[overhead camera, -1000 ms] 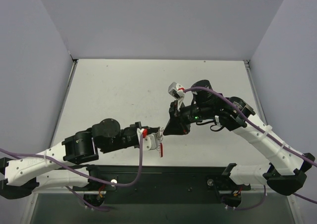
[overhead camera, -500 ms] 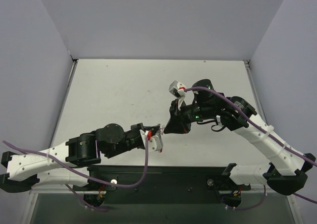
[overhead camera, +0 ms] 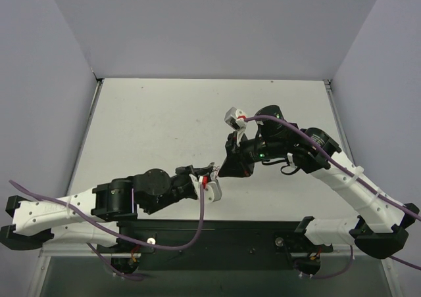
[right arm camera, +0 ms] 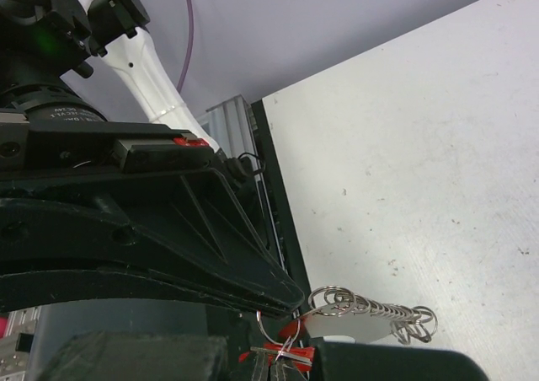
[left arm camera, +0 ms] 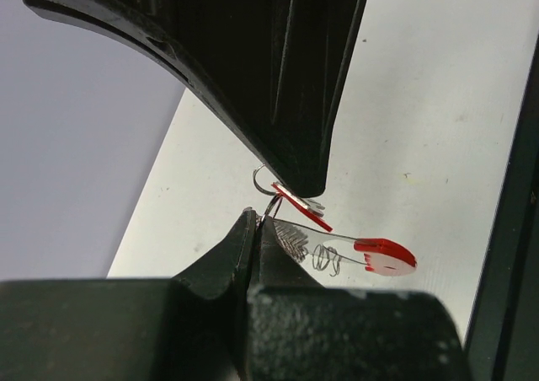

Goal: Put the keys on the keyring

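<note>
While the left fingers [left arm camera: 226, 256] clamped the keyring [left arm camera: 383, 249] and the right fingers [left arm camera: 290, 103] the key [left arm camera: 301, 210], threading looked unfinished.

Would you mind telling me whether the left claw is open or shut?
Shut: the left claw's fingers meet at the tips, pinching a thin wire loop.

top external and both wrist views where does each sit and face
Top external: above and behind, looking down on the table; left arm and right arm show.
Left wrist: looks along the shut left gripper, which pinches the keyring.
Right wrist: looks along the shut right gripper, holding the key, towards the left arm.
Both wrist views share the keyring.
</note>
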Motion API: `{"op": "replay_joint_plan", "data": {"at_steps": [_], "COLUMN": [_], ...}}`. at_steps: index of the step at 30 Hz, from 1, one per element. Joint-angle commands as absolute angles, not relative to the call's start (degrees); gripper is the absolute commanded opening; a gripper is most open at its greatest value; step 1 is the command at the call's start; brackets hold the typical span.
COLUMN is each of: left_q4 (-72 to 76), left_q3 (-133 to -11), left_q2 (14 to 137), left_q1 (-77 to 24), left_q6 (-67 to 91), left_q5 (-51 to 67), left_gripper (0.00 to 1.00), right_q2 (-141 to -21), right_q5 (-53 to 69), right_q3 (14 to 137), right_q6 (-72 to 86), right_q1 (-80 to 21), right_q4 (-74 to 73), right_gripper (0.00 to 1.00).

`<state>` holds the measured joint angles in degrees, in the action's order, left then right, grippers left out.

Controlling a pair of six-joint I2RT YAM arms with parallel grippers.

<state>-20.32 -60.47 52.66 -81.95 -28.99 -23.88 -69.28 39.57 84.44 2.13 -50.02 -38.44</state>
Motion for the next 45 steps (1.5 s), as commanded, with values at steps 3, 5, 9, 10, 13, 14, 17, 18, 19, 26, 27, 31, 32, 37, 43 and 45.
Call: {"op": "replay_joint_plan", "data": {"at_steps": [3, 5, 9, 10, 13, 14, 17, 18, 19, 26, 27, 31, 32, 37, 43, 45], "left_q4": [-12.66, -13.09, -13.53, -13.62, -13.18, -12.92, -12.74, -13.09, -13.97, -17.84, -17.93, -14.26, -13.19, -10.81, -8.35, -8.09], "left_q3": [-62.40, -62.49, -62.84, -62.84, -62.58, -62.58, -61.88, -61.70, -61.44, -60.03, -59.86, -57.75, -56.61, -55.81, -55.81, -55.90], "left_q2": [54.58, 55.02, 56.16, 56.25, 55.99, 55.90, 54.32, 53.36, 52.65, 44.48, 42.56, 38.68, 38.15, 38.93, 40.96, 41.13], "left_q1": [-81.47, -81.65, -82.26, -82.35, -82.44, -82.44, -82.44, -82.44, -82.53, -82.35, -82.35, -82.35, -82.44, -82.35, -82.35, -82.35], "left_q6": [-30.06, -30.06, -30.41, -30.50, -30.67, -30.67, -30.59, -30.59, -30.85, -31.46, -30.94, -30.76, -30.76, -31.11, -31.46, -31.82], "left_q5": [-30.50, -30.85, -31.99, -32.08, -32.08, -32.17, -32.34, -31.65, -30.86, -19.96, -17.78, -10.47, -9.33, -4.40, 0.00, 1.49], "left_gripper": [0.00, 0.00, 0.00, 0.00, 0.00, 0.00, 0.00, 0.00, 0.00, 0.00, 0.00, 0.00, 0.00, 0.00, 0.00, 0.00], "right_q2": [-68.12, -67.85, -67.68, -67.59, -67.50, -67.50, -67.06, -66.89, -66.36, -64.43, -64.34, -64.95, -65.21, -66.53, -66.80, -66.71], "right_q5": [53.17, 53.52, 53.88, 53.79, 53.35, 53.18, 53.00, 53.00, 53.26, 56.78, 57.04, 58.18, 58.44, 58.36, 58.18, 58.01], "right_q3": [87.63, 87.80, 87.89, 87.80, 87.45, 87.36, 86.49, 86.31, 85.70, 83.59, 83.50, 83.85, 83.93, 85.08, 84.90, 84.90], "right_q6": [4.48, 4.48, 4.75, 4.75, 4.75, 4.75, 4.48, 4.22, 4.04, 1.14, 0.97, 0.79, 0.79, 0.70, 0.53, 0.53], "right_q1": [-54.23, -54.23, -54.23, -54.23, -54.23, -54.23, -53.79, -53.27, -52.91, -50.54, -50.45, -50.45, -50.71, -51.77, -51.94, -51.94], "right_q4": [-34.63, -34.45, -34.02, -34.10, -34.01, -34.10, -34.01, -34.01, -34.10, -34.10, -34.10, -34.01, -34.01, -33.84, -33.31, -33.31], "right_gripper": [0.00, 0.00, 0.00, 0.00, 0.00, 0.00, 0.00, 0.00, 0.00, 0.00, 0.00, 0.00, 0.00, 0.00, 0.00, 0.00]}}
